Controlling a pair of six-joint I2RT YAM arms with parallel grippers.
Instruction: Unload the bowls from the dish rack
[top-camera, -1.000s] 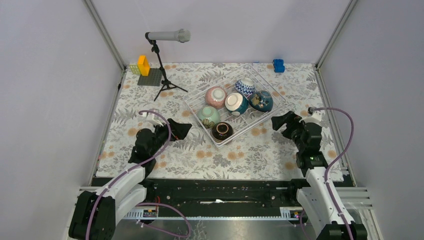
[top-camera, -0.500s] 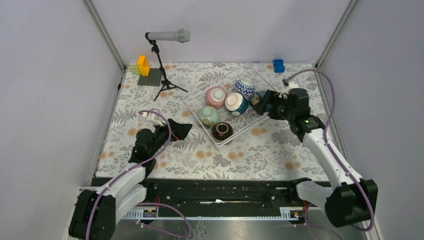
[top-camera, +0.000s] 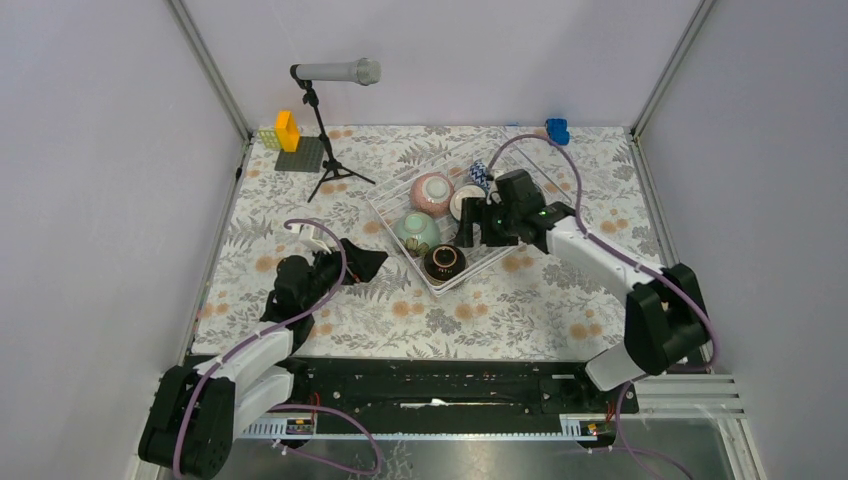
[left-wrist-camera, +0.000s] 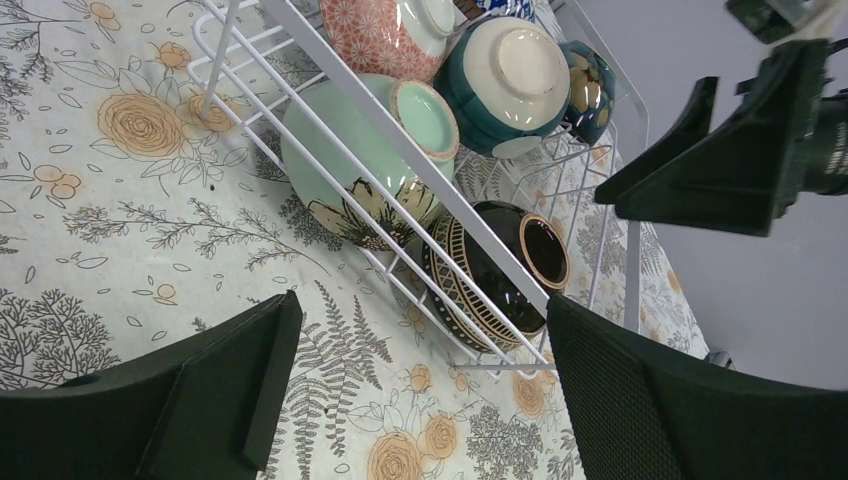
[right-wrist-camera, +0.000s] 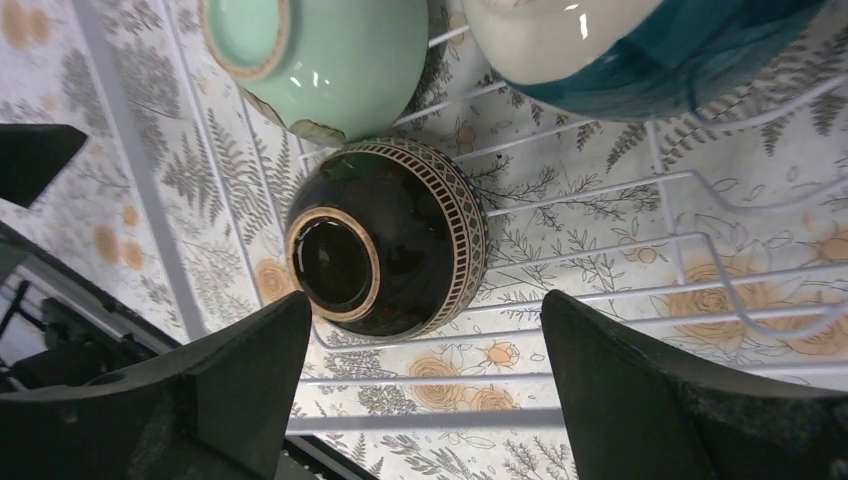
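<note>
The light is bright, even and soft, and shadows are weak. Small white glare spots sit on the mint green bowl (right-wrist-camera: 350, 70). All views are sharp.

White tubular links of the left arm (top-camera: 255, 352) and right arm (top-camera: 588, 252) run back from black wrist housings behind the fingers (left-wrist-camera: 690, 410), each trailed by a looping lilac cable (top-camera: 535, 137). Those matte black wedges carry finely cross-hatched inner faces

Dark brown round ceramic bowl (right-wrist-camera: 385, 235): glossy glaze. White wire dish rack (left-wrist-camera: 440, 186): smooth coated metal. Black fingers (right-wrist-camera: 690, 400): matt, grainy plastic. Floral-printed worktop (top-camera: 480, 310) covering: matt cloth.
</note>
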